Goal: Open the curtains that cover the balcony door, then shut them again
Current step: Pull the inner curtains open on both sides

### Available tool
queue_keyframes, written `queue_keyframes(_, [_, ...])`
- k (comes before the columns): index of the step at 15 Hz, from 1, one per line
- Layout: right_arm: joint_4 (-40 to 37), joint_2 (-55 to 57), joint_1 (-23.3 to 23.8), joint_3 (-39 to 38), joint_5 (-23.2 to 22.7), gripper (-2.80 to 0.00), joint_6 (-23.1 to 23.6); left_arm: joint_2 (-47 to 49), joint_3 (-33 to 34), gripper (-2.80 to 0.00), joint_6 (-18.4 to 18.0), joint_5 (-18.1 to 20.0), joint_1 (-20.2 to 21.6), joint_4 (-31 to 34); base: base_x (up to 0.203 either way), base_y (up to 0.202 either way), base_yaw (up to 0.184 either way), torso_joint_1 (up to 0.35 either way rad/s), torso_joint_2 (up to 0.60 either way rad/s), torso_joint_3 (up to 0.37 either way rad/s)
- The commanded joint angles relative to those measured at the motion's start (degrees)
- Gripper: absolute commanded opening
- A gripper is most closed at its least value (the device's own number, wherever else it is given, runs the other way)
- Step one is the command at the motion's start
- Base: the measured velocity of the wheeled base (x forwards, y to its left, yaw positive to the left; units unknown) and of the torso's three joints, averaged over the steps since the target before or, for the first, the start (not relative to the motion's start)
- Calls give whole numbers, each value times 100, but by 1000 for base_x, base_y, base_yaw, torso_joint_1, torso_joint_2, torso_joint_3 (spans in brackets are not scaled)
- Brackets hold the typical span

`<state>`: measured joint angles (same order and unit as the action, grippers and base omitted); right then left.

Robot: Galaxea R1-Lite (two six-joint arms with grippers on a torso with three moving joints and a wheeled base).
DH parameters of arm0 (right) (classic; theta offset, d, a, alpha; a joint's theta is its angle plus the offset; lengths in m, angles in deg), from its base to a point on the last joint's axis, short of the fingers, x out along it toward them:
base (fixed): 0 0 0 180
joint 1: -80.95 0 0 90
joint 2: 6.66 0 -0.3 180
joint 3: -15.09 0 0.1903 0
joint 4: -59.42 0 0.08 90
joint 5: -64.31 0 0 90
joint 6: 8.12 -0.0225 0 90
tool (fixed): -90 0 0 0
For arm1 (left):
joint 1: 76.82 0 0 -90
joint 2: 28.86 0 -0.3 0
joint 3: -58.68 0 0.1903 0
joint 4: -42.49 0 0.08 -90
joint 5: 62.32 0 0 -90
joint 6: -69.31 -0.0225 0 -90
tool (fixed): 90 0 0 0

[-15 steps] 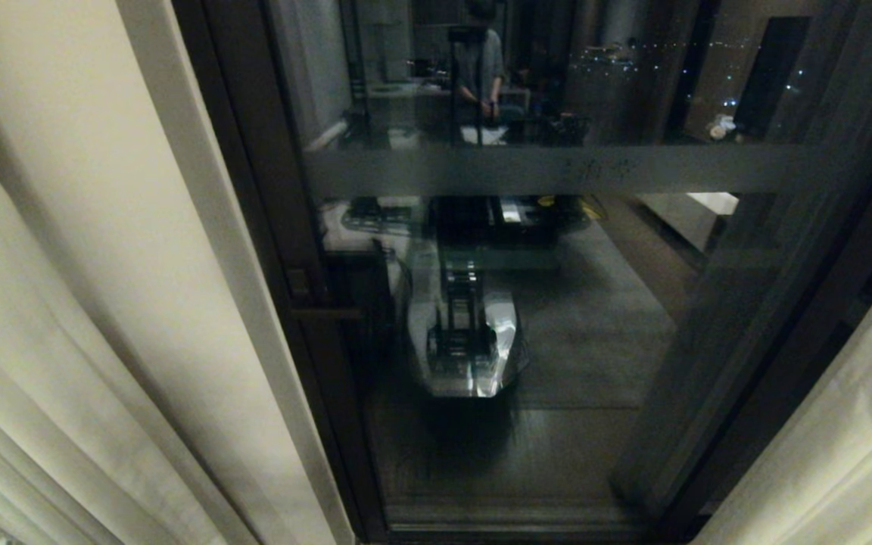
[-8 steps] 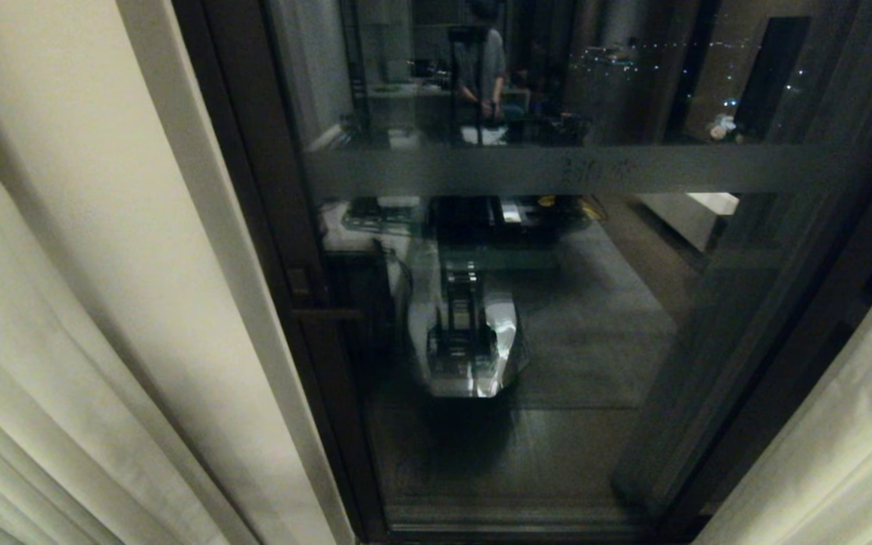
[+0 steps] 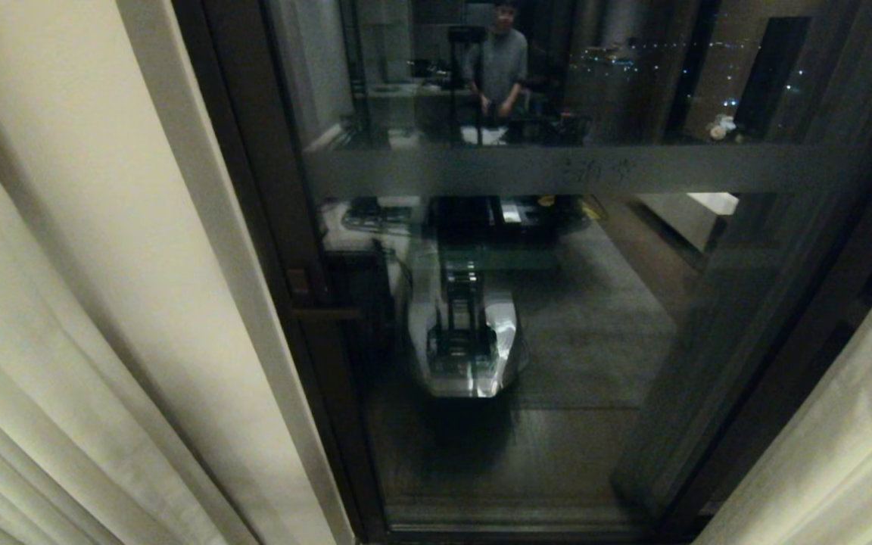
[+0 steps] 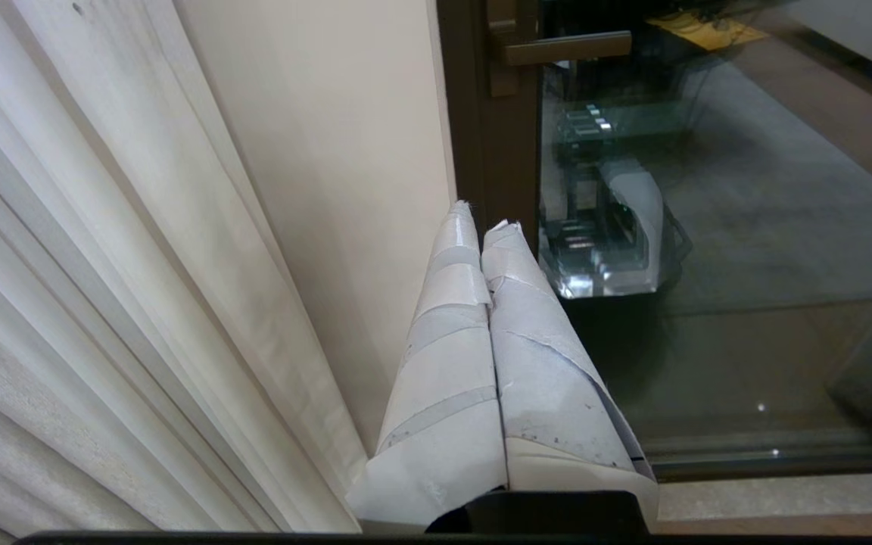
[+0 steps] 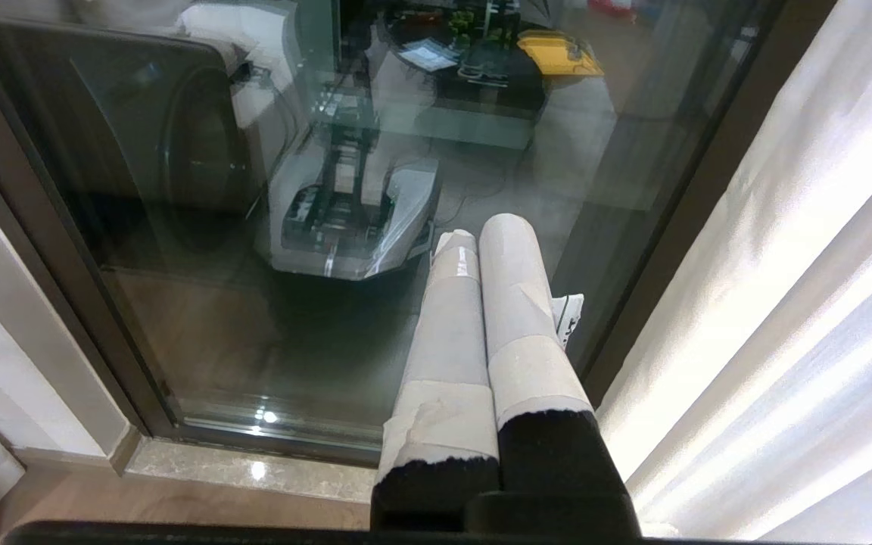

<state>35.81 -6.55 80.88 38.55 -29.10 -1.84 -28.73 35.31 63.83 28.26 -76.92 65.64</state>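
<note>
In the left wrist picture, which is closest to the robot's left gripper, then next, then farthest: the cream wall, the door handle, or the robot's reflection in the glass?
From the left gripper, shut and empty:
1. The cream wall, right beside the fingertips, on the curtain's side.
2. The reflection in the door glass, on the other side of the tips.
3. The door handle, higher up on the dark frame.

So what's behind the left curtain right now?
Beside the left curtain, a cream wall shows up to the door frame. Whatever lies behind the folds themselves is covered by fabric and cannot be seen.
</note>
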Motion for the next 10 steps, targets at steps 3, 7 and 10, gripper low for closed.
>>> queue_keyframes(3, [-2,-2,-1,-1,-1,-280,5,-13,0,-280,11,-5,1,-4,0,0,0,0,0,0])
queue_keyframes(7, [-2,-2,-1,-1,-1,-280,5,-13,0,-280,11,-5,1,-4,0,0,0,0,0,0])
queue_keyframes(10, [-2,-2,-1,-1,-1,-280,5,-13,0,-280,20,-5,1,-13,0,0,0,0,0,0])
